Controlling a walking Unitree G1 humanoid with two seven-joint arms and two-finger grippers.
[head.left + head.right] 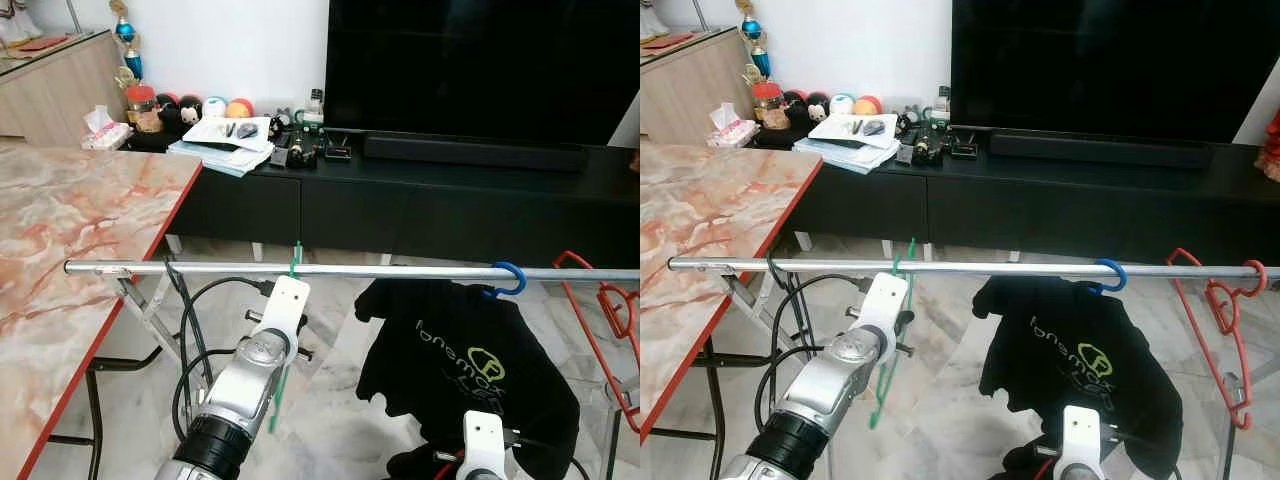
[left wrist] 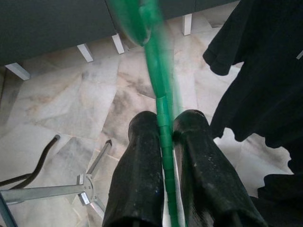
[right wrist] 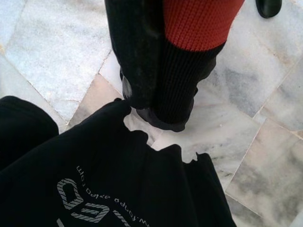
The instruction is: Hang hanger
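Left hand (image 2: 164, 142) pinches one green hanger (image 2: 158, 85) (three hangers on rail (image 1: 400, 272)).

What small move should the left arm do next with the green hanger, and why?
Probably lower it slightly, then open. The left gripper is shut on the green hanger, whose hook already sits at the metal rail, beside the black shirt, so it seems ready to rest there.

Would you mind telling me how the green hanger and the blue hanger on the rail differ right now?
The green hanger is bare; the blue hanger carries a black T-shirt. The green hanger is clamped between the left end effector's fingers, its hook at the metal rail; nothing grips the blue hanger. The green hanger is toward the robot's left, the blue one farther right. Both have coloured hooks at the same rail.
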